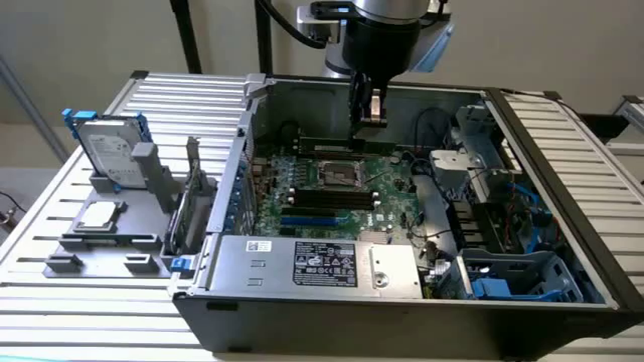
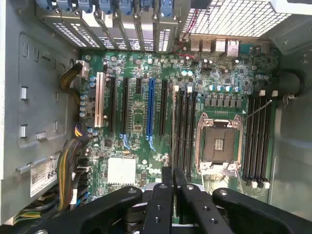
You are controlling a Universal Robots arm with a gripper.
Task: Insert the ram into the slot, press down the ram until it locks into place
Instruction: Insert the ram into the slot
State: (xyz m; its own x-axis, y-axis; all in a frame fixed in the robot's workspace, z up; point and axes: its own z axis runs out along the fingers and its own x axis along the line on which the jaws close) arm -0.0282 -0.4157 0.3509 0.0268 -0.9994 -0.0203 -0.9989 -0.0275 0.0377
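- We saw the hand [image 1: 372, 118] with fingers together, gripping the ram [image 1: 332, 142].
- Ram hung on edge from the fingers, above the board.

The pincer [image 1: 369, 119] is black, with two slim flat fingers [image 2: 163, 195] lying side by side and a bare-metal link [image 1: 375, 105] on its flank. Broad black arms [image 2: 97, 209] flare out to either side of the fingers, dotted with round screw heads [image 2: 186, 187]. Above the pincer sits a glossy black cylindrical wrist [image 1: 382, 45] capped by a silver band [image 1: 393, 7]. A black cable [image 1: 285, 26] loops beside it, near a pale grey box [image 1: 320, 21] and a light-blue piece [image 1: 440, 45].
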